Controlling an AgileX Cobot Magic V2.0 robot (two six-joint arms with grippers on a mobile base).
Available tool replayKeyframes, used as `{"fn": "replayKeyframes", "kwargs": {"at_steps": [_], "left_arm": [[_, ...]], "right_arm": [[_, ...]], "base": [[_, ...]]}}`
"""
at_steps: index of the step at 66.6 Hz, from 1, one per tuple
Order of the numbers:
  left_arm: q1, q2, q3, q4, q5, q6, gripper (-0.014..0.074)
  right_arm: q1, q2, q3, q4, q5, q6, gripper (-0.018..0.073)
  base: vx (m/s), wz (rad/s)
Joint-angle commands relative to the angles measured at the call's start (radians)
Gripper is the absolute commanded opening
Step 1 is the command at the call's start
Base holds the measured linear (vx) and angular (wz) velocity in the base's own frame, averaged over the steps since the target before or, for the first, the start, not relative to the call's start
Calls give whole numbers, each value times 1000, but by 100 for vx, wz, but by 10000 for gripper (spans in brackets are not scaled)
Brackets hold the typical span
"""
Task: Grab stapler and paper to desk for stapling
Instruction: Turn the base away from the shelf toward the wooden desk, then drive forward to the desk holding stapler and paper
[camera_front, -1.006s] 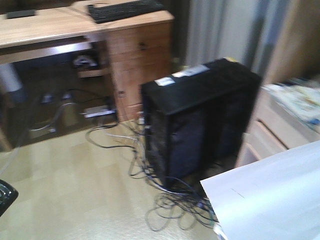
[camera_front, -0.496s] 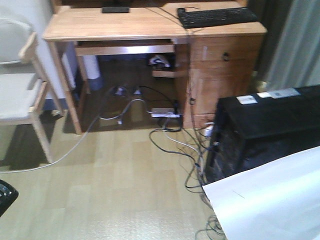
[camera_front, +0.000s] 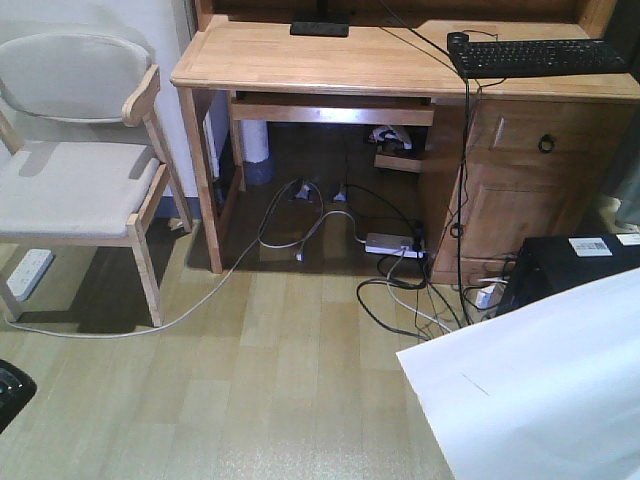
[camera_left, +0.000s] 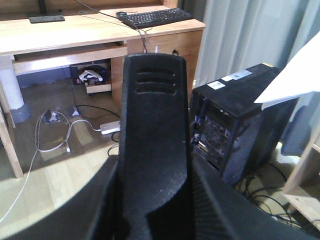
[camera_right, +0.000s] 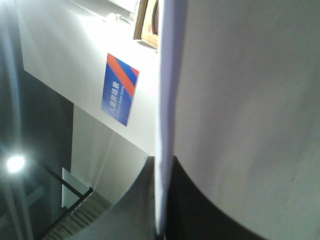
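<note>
Floor: one pale plank-pattern floor (camera_front: 250, 400). The stretch in front of the wide light-wood desk with a raised rim (camera_front: 300, 62) is open, crossed by one grey cable (camera_front: 200, 305).
Desk: one. The rim runs along its back edge. The bare wood left of the keyboard is its widest open patch. A pedestal with one ring-pull drawer closes off its right end.
Chair: one light-wood armchair with grey cushions (camera_front: 80, 185), just left of the desk and apart from its leg.
Paper: one plain white rectangular sheet of paper (camera_front: 540, 390), held low, in front of the desk and to its right. One corner points out over the floor, and the upper edge overlaps the tower.
Tower: one black box-shaped computer tower (camera_front: 570, 262) on the floor at the desk's right front.
Keyboard: one black keyboard (camera_front: 535, 55) on the desk's right part, near the front edge.
Power strip: one white power strip (camera_front: 392, 244) under the desk, among a tangle of dark cables (camera_front: 415, 295).
Stapler: one small black stapler (camera_left: 152, 125), well short of the desk. It fills the middle of the left wrist view.
Flat device: one thin black slab (camera_front: 319, 29) at the desk's back edge.
Left gripper (camera_left: 155, 217): its ribbed fingers (camera_left: 102, 210) are pressed against both sides of the stapler.
Right gripper (camera_right: 162, 212): its jaws pinch the sheet, seen edge-on.
</note>
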Motion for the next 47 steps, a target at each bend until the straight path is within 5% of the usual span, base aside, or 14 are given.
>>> {"fn": "replayKeyframes", "kwargs": {"at_steps": [1, 47], "left_arm": [[-2, 16, -29, -16, -116, -5, -7], [-2, 16, -29, -16, -116, -5, -7]], "right_arm": [[3, 11, -26, -5, -61, -3, -2], [3, 11, -26, -5, -61, -3, -2]], "base": [[22, 0], [28, 4]]}}
